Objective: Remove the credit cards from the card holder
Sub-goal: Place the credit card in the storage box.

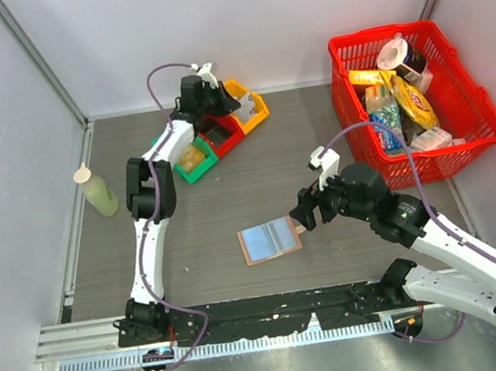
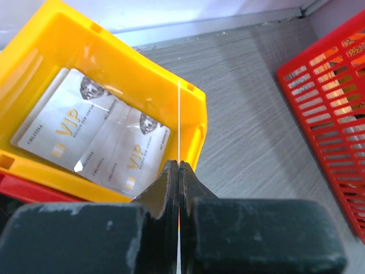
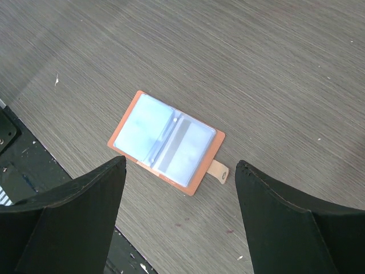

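While the tan-pink leather bifold card holder lies open on the grey table beneath the wide-spread, empty right end effector, at least three thin whitish credit cards lie in a yellow plastic bin; another card, judged stiff and slippery, is pinched edgewise by the left end effector.

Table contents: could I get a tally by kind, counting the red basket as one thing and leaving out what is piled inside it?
Card holder: 1
Credit cards, lying in the yellow bin: at least 3
Small bins: 3 (yellow bin, red bin, green bin)
Red basket: 1
Bottle: 1
Total: at least 9
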